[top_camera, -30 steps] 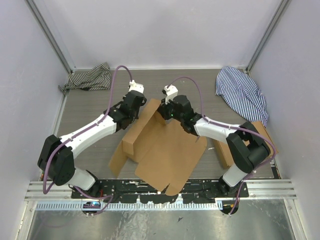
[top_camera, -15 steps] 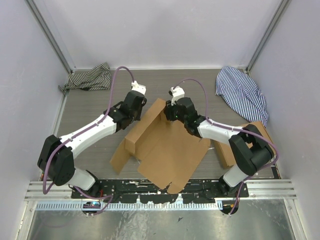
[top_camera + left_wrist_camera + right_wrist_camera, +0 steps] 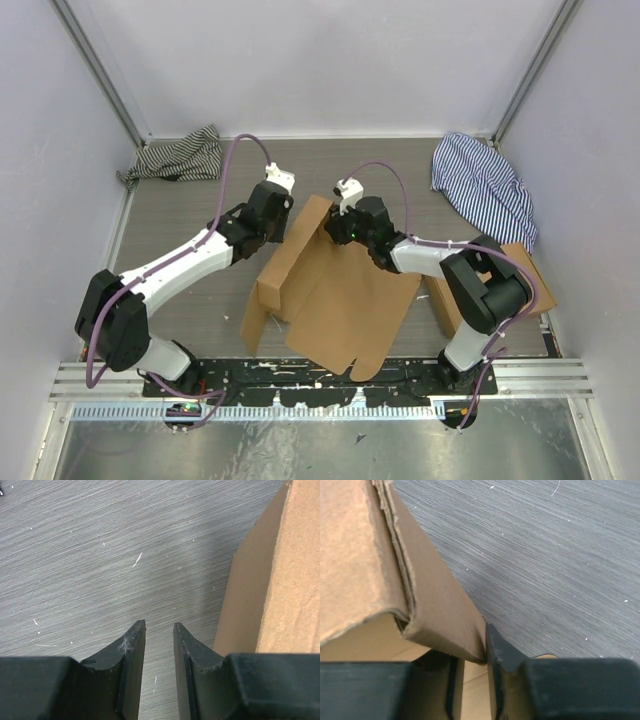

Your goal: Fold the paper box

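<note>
**A:** Since a second ago the box (image 3: 350, 300) has slid a little to the right on the surface (image 3: 300, 165). Its left flap (image 3: 253, 325), which lay spread out, now shows narrower beside the sheet.

**B:** Where does it lie now?

**A:** Mid-surface, between the two arms. Most of it is one flat sheet, with rounded tabs toward the arm bases. Along its left side a wall (image 3: 290, 255) is folded up, running from the near left toward the far middle.

**B:** Anything in it?

**A:** Only its own bare cardboard floor shows.

**B:** And the pincers?

**A:** The left pincer (image 3: 159, 626) hangs over the surface just outside the wall's far end. Its fingers are a narrow gap apart, with only grey surface seen between them. The wall stands just to its right; I can't tell whether they touch.

**B:** The right one?

**A:** The right pincer (image 3: 469, 652) is on the inner side of that same far end. The wall's doubled lower edge comes down to the mouth of its fingers and meets one of them. The other finger is mostly hidden behind cardboard, so I can't tell whether it pinches the wall or only stands against it.

**B:** Round about?

**A:** A second box (image 3: 528, 265) sits at the near right, partly behind the right arm, and its inside is hidden. A dark striped cloth (image 3: 180, 157) lies in the far left corner and a blue striped cloth (image 3: 485, 185) in the far right, both well apart from the box.
</note>
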You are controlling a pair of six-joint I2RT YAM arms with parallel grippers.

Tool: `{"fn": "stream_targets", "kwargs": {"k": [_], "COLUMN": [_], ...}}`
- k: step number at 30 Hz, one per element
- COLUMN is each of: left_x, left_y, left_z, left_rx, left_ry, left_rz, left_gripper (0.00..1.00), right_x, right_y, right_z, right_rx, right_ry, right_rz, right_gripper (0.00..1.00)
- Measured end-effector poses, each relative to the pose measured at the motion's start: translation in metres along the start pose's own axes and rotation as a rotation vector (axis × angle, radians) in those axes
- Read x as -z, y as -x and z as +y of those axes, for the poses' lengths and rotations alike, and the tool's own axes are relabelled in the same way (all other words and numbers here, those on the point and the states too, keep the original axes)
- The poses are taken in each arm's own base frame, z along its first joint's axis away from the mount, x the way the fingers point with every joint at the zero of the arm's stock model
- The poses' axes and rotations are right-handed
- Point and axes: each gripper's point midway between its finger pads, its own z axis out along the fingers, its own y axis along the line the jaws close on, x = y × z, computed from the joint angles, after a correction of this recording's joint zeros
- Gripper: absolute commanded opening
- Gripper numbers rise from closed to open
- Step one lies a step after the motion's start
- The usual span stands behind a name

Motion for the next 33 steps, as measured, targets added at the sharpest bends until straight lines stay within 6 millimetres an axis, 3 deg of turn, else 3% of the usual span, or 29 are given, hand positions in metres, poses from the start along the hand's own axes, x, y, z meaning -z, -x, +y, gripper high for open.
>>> {"fn": "stream_targets", "kwargs": {"k": [4,9,17,21,28,31,33], "left_x": [0.0,-0.001,-0.001,0.005,0.035,0.03,0.021], "left_y": [0.001,0.003,0.005,0.011,0.048,0.045,0.03], "left_z": [0.0,0.003,0.02,0.045,0.088,0.096,0.1], "left_rx": [0.001,0.001,-0.013,0.025,0.198,0.229,0.233], "left_ry": [-0.001,0.01,0.101,0.181,0.238,0.251,0.265], "left_rz": [-0.002,-0.011,-0.023,-0.041,-0.204,-0.229,-0.213], "left_gripper": [0.36,0.36,0.56,0.61,0.61,0.61,0.61], "right_x": [-0.003,-0.003,0.002,0.014,0.047,0.056,0.06], "right_y": [-0.001,-0.001,0.001,0.004,0.011,0.012,0.006], "right_z": [0.0,-0.004,-0.016,-0.033,-0.082,-0.098,-0.105], "right_rx": [0.032,0.048,0.036,0.005,-0.066,-0.094,-0.1], "right_ry": [0.012,-0.012,-0.09,-0.178,-0.357,-0.41,-0.432], "right_rz": [-0.006,-0.022,-0.021,-0.017,-0.042,-0.052,-0.043], "right_gripper": [0.02,0.01,0.01,0.01,0.01,0.01,0.01]}}
